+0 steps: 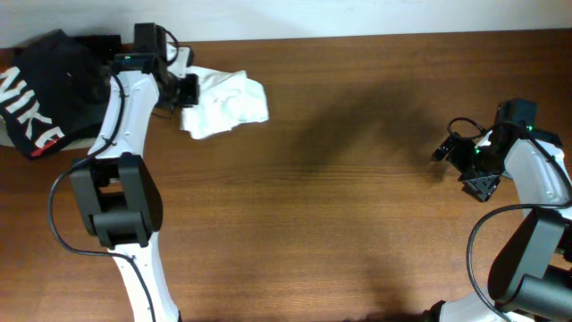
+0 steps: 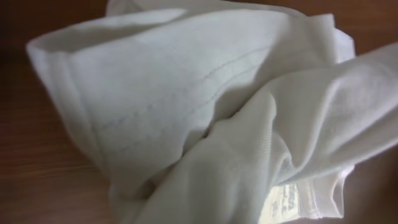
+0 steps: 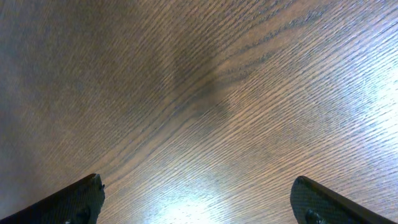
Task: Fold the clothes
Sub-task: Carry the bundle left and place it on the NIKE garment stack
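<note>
While crumpled white thin-fabric T-shirt (image 1: 223, 103) lies bunched at far left of brown wooden tabletop (image 1: 340, 224), left hand (image 1: 186, 89) sits at its left edge, fingers closed on cloth, holding it. Heap spreads rightward from it. Right hand (image 3: 198, 184) spread wide, well apart. Black NIKE-lettered garment (image 1: 40, 94) beside left arm, possible snag.

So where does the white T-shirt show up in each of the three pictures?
Overhead: the white T-shirt lies crumpled at upper left, just right of the black NIKE garment.
Left wrist: the shirt fills nearly the whole picture, its label at the bottom right.
Right wrist: not in it.
Shared landmark: the brown wood-grain table shows in all three.
</note>
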Robot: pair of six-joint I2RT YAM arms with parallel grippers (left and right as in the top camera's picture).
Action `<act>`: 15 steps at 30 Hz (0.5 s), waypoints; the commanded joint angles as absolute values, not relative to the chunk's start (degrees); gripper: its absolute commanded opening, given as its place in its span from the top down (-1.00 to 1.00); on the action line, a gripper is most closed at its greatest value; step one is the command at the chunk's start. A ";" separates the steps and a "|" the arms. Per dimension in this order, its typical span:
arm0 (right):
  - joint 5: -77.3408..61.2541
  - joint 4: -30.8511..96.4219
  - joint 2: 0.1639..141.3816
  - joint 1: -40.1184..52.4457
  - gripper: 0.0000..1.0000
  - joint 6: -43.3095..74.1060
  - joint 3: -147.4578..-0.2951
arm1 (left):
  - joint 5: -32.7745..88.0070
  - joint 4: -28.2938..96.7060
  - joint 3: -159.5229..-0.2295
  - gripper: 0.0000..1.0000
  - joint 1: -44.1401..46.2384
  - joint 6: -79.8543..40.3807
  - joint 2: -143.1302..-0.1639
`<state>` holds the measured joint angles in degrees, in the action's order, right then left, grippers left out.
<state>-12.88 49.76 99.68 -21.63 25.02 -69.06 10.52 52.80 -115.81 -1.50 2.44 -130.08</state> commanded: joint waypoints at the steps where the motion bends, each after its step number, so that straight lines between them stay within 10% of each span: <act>1: -12.19 49.84 98.72 -21.82 -0.97 24.64 -69.19 | 4.67 49.01 -118.02 0.98 -6.24 6.48 -130.37; 15: -12.19 49.84 98.72 -21.82 -0.97 24.62 -69.19 | 4.32 52.99 -136.90 0.99 -22.74 -4.36 -130.26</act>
<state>-12.88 49.74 99.68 -21.63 25.02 -69.06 4.64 53.23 -135.46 -18.55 -1.26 -130.30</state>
